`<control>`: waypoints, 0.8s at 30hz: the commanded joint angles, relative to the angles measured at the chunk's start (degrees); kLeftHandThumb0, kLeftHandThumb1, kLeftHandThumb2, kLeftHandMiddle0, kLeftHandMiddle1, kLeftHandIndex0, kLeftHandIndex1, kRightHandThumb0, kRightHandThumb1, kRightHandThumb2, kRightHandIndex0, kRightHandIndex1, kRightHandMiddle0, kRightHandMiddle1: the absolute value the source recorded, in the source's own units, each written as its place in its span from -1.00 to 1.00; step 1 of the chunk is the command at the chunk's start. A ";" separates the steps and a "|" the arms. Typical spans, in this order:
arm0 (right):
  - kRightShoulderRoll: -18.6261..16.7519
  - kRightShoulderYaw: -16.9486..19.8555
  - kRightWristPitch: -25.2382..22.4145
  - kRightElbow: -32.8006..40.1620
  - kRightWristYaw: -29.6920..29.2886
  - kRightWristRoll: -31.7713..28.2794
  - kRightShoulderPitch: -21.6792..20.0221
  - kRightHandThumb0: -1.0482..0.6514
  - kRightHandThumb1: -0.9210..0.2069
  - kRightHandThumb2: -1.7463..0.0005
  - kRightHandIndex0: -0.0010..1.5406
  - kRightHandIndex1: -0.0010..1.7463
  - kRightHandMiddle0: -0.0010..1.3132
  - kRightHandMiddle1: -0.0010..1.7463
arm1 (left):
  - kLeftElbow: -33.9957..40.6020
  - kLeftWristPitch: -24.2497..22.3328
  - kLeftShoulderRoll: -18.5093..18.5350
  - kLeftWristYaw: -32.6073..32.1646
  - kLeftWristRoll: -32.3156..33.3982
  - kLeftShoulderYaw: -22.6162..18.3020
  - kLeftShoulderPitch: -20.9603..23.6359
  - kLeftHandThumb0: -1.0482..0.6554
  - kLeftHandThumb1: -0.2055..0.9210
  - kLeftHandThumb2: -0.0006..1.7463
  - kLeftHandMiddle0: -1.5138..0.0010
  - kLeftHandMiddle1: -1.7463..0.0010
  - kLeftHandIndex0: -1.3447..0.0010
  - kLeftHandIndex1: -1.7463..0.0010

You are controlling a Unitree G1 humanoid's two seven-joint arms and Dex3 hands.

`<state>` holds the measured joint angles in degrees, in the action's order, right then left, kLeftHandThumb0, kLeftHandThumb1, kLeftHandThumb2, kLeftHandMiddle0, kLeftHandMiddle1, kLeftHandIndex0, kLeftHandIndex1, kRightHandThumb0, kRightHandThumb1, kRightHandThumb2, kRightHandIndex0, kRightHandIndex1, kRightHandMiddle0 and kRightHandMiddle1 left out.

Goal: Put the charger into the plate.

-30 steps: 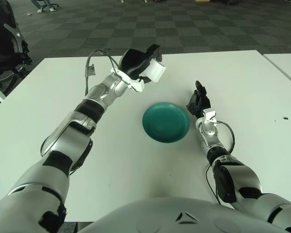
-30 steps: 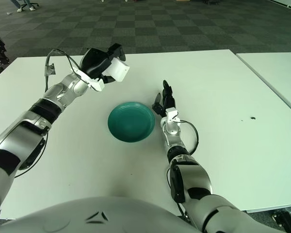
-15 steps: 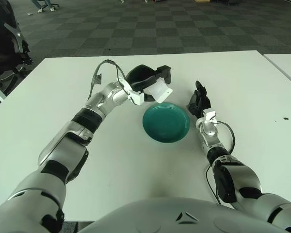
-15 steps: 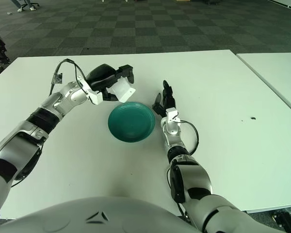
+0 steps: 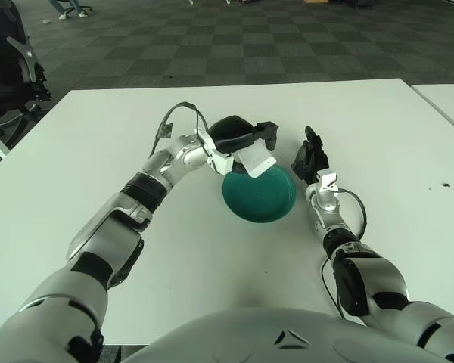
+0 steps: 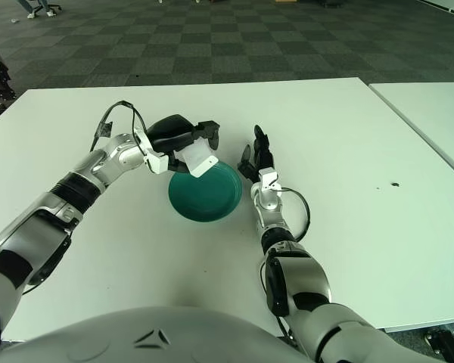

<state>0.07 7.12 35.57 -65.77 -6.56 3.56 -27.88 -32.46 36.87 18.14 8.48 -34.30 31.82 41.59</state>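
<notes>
White block-shaped charger [image 5: 256,159], pinched by left hand [image 5: 238,136], is being lowered toward round teal plate [image 5: 259,191]; release is imminent. Right hand [image 5: 310,157] idle beside plate, fingers relaxed.

Near the middle of the white table [image 5: 98,136], the left hand [image 5: 238,138] grips a white charger [image 5: 256,160] over the far-left rim of the teal plate [image 5: 259,192]. The right hand [image 5: 310,159] hovers above the table just beside the plate's right edge, fingers pointing toward the far edge.
</notes>
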 commanded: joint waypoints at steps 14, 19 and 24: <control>-2.65 0.78 -8.55 -7.45 -0.73 -1.16 10.12 -0.94 -1.00 -0.07 -1.00 -1.00 -0.97 -0.97 | -12.77 2.27 -3.37 0.96 -6.21 4.86 4.85 -0.30 -0.02 0.46 -0.47 -1.00 0.14 -1.00; -2.81 0.64 -8.20 -7.39 0.15 -1.19 10.24 -0.94 -1.00 -0.07 -1.00 -1.00 -0.96 -0.96 | -15.12 2.84 -3.84 0.47 -6.97 5.33 5.32 -0.30 -0.02 0.46 -0.46 -1.00 0.13 -1.00; -3.03 0.73 -7.89 -7.32 1.07 -1.46 10.35 -0.94 -1.00 -0.07 -1.00 -1.00 -0.95 -0.95 | -18.17 3.08 -4.57 0.05 -7.94 5.92 6.33 -0.30 -0.02 0.46 -0.44 -1.00 0.14 -1.00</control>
<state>-0.13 7.35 35.54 -65.76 -6.35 3.32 -27.96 -47.94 39.43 13.71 9.42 -40.79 36.93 44.74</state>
